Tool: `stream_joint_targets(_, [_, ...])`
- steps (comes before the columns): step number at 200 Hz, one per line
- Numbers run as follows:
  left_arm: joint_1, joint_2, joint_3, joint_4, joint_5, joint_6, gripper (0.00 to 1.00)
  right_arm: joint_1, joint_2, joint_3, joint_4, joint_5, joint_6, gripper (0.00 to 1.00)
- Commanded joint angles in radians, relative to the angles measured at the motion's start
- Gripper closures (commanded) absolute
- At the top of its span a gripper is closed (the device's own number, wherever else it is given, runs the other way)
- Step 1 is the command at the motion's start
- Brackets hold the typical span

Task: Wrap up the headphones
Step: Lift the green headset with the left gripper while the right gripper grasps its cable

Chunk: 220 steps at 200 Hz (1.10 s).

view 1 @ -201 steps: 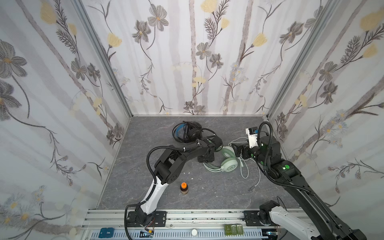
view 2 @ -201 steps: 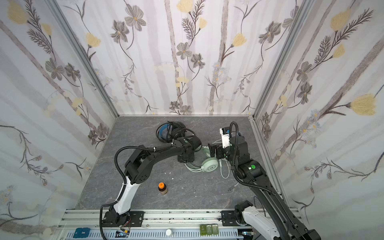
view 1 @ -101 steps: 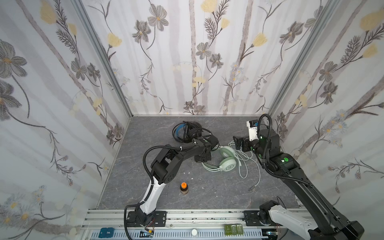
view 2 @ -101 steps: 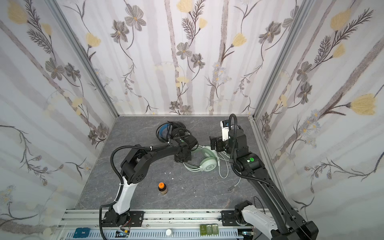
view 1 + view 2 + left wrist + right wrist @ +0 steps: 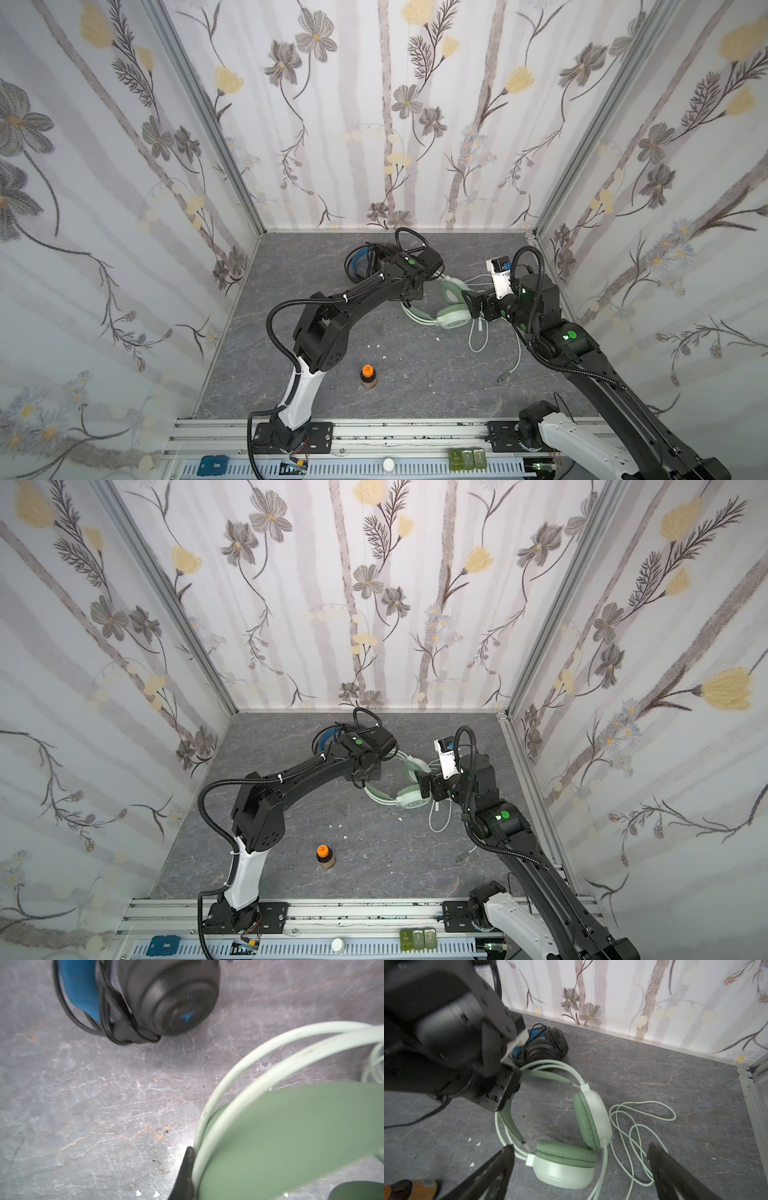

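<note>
The left gripper (image 5: 507,1098) is pinched tight on the band (image 5: 544,1075) of the mint green headset (image 5: 593,1118), which lies a bit right of the middle of the grey table (image 5: 419,374). The right gripper (image 5: 580,1146) is spread wide, holding nothing, just over one ear cup (image 5: 564,1167). I think the left one should hold firm while the right one picks up the loose green cable (image 5: 641,1103) and winds it slowly, without snags. The right wall (image 5: 665,216) and the black headset (image 5: 360,262) at the back edge are close, but the front has more room, with only a small orange-capped bottle (image 5: 368,376).
</note>
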State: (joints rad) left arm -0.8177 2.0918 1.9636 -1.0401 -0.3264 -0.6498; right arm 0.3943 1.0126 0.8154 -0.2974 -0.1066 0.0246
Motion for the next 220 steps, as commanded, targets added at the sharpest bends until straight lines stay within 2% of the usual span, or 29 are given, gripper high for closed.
stream_joint_targets(1, [0.002,-0.011,0.132,-0.161,-0.112,0.061,1.0,0.002,-0.085,-0.057,0.142,-0.165,-0.008,0.0])
stream_joint_targets(17, [0.005,-0.004,0.239,-0.248,-0.171,0.091,1.0,0.001,-0.184,-0.145,0.243,-0.228,0.005,0.01])
stream_joint_targets(35, [0.016,-0.011,0.301,-0.278,-0.204,0.118,1.0,0.001,-0.224,-0.18,0.275,-0.24,0.012,0.0])
stream_joint_targets(75, [0.069,-0.044,0.39,-0.289,-0.129,0.134,1.0,0.0,-0.253,-0.208,0.244,-0.234,0.009,0.0])
stream_joint_targets(93, [0.091,-0.047,0.452,-0.298,-0.097,0.142,1.0,-0.003,-0.275,-0.259,0.295,-0.263,0.043,0.02])
stream_joint_targets(109, [0.105,-0.047,0.501,-0.31,-0.078,0.138,1.0,-0.004,-0.236,-0.263,0.332,-0.261,0.059,0.07])
stream_joint_targets(144, [0.115,-0.07,0.541,-0.317,-0.063,0.128,1.0,-0.035,-0.15,-0.256,0.465,-0.337,0.085,0.06])
stream_joint_targets(220, [0.133,-0.107,0.555,-0.307,0.011,0.103,1.0,-0.044,-0.002,-0.278,0.678,-0.387,0.14,0.1])
